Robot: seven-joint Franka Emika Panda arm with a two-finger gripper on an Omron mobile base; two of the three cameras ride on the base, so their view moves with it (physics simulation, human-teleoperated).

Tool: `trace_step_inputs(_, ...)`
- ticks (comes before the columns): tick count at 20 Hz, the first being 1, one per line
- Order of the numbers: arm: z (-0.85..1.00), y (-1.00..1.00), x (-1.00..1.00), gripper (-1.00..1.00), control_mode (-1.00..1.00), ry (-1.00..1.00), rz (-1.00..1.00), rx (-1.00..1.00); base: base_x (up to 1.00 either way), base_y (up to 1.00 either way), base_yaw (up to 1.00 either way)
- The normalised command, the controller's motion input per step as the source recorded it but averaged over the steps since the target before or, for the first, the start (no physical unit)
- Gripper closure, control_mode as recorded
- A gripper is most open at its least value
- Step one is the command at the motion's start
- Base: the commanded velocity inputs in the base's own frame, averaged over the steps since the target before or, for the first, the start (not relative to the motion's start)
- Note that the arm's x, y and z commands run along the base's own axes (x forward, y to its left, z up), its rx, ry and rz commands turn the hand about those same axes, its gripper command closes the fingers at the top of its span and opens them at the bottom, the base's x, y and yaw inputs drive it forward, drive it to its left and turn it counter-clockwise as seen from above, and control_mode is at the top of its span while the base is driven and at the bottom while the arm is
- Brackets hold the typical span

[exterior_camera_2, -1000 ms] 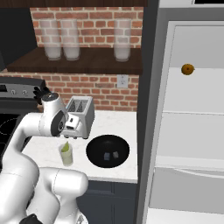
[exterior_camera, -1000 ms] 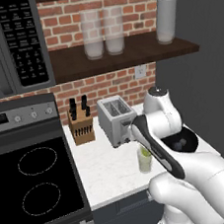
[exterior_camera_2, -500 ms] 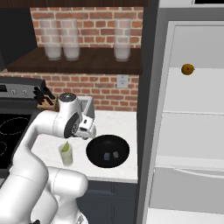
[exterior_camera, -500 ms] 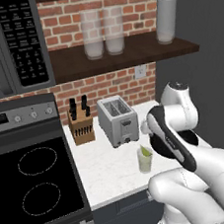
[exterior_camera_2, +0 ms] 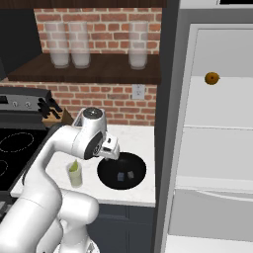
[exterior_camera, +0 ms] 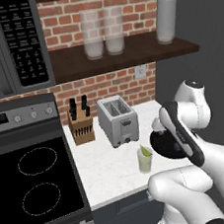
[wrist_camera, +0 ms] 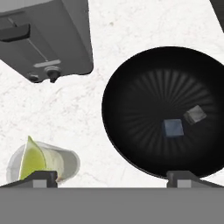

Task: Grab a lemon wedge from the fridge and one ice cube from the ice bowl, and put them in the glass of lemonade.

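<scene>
The glass of lemonade [wrist_camera: 43,164] stands on the white counter [exterior_camera: 108,169], near its front edge, with the lemon wedge [wrist_camera: 31,160] already lodged in it, a pale green tip showing above the rim. Just to its right lies the ice bowl [wrist_camera: 164,111], wide, black and shallow, holding two ice cubes: a bluish cube [wrist_camera: 173,128] near the middle and a greyer cube [wrist_camera: 194,114] just beside it, farther right in the hand view. The step in hand appears to be picking one ice cube. To do it well, the hand should centre over a single cube, preferably the bluish one, descend straight, and straddle it so that the neighbour is not nudged or caught; whether the two cubes touch cannot be told. Contact with the bowl wall should be avoided, since the bowl would probably slide. The gripper [exterior_camera_2: 109,149] hangs above the bowl's left rim, pointing down, its jaws spread wide and holding nothing. The forearm reaches across from above the glass. Behind stands a toaster [exterior_camera: 117,120]; left of it, a knife block [exterior_camera: 81,126]. To the right, the fridge [exterior_camera_2: 217,138] stands open.
</scene>
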Motion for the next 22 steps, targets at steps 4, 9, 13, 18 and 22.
trace_step_inputs(4,0.00,-0.45,-0.19,-1.00,-1.00,0.00,0.00,0.01,0.00,0.00,0.00)
trace_step_inputs(9,-0.01,-0.28,0.02,-1.00,-1.00,0.21,0.00,-0.12,0.00,0.00,0.00)
trace_step_inputs(13,0.00,-0.04,0.13,-1.00,-1.00,0.36,0.00,-0.22,0.00,0.00,0.00)
trace_step_inputs(18,-0.28,-0.17,0.11,-1.00,-1.00,0.09,0.00,-0.01,0.00,0.00,0.00)
trace_step_inputs(22,-0.26,-0.10,0.32,-1.00,-1.00,0.01,0.00,0.00,0.00,0.00,0.00)
